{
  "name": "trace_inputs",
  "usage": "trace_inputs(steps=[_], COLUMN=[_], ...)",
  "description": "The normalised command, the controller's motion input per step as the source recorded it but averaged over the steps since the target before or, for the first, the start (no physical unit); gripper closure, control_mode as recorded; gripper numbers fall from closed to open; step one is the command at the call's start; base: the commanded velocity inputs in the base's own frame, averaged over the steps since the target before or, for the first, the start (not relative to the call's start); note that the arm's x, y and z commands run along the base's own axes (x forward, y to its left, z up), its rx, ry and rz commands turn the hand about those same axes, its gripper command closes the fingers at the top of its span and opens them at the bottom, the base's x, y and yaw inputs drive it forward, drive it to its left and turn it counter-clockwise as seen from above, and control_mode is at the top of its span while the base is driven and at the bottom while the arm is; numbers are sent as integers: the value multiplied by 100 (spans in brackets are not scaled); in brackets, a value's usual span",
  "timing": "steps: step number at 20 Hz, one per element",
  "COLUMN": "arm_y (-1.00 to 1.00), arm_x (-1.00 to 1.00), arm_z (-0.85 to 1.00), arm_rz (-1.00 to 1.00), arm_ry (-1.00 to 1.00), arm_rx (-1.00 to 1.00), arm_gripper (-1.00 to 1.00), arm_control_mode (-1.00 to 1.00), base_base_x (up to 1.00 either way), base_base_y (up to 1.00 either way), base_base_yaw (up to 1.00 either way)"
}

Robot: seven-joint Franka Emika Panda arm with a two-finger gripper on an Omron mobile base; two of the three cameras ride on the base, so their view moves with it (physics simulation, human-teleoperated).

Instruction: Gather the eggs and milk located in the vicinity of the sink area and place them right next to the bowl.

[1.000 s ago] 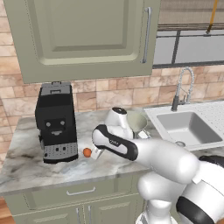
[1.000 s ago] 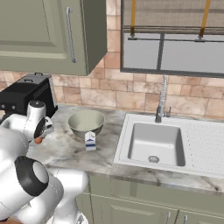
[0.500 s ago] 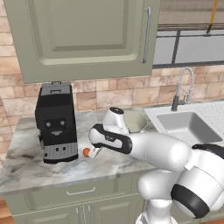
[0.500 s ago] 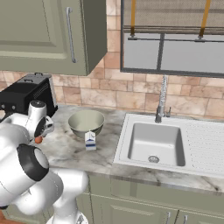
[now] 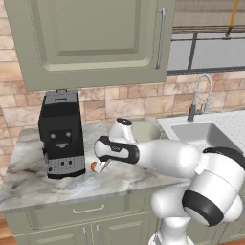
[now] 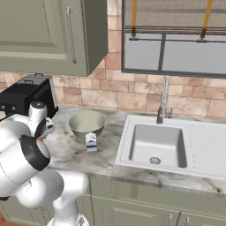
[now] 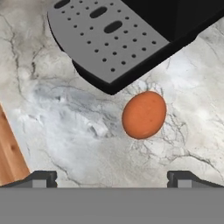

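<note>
Toward the counter's (image 5: 28,184) left end you see the coffee machine (image 5: 60,134), then the bowl (image 6: 87,124) with the milk (image 6: 91,142) touching its front; your gripper (image 5: 99,166) hangs wide open above the egg (image 7: 144,114) beside the machine's drip tray.

The left base view looks from behind the arm, on its left side, forward and down on the marble counter (image 5: 28,177); the coffee machine (image 5: 61,134) stands near the middle left and the sink (image 5: 201,134) is at the right edge. The right base view looks from the other side, so the same sink (image 6: 156,143) lies near its centre and the coffee machine (image 6: 26,95) at the far left (both views share the counter, the bowl (image 6: 87,124) and the tiled wall). The hand view looks down from very near on the counter, with the egg (image 7: 144,114) beside the machine's perforated drip tray (image 7: 105,37).
</note>
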Motion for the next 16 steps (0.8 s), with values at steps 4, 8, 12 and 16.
trace_inputs(steps=[4,8,12,16], arm_y=[0,1,6,8], arm_x=[9,12,13,11], arm_z=[-11,-11,-11,-11], arm_rz=[0,0,0,0], arm_ry=[0,0,0,0], arm_rx=[0,0,0,0], arm_gripper=[-100,-100,-100,-100], arm_control_mode=[-100,-100,-100,-100], base_base_x=[0,0,0,0], base_base_y=[0,0,0,0], base_base_yaw=[0,0,0,0])
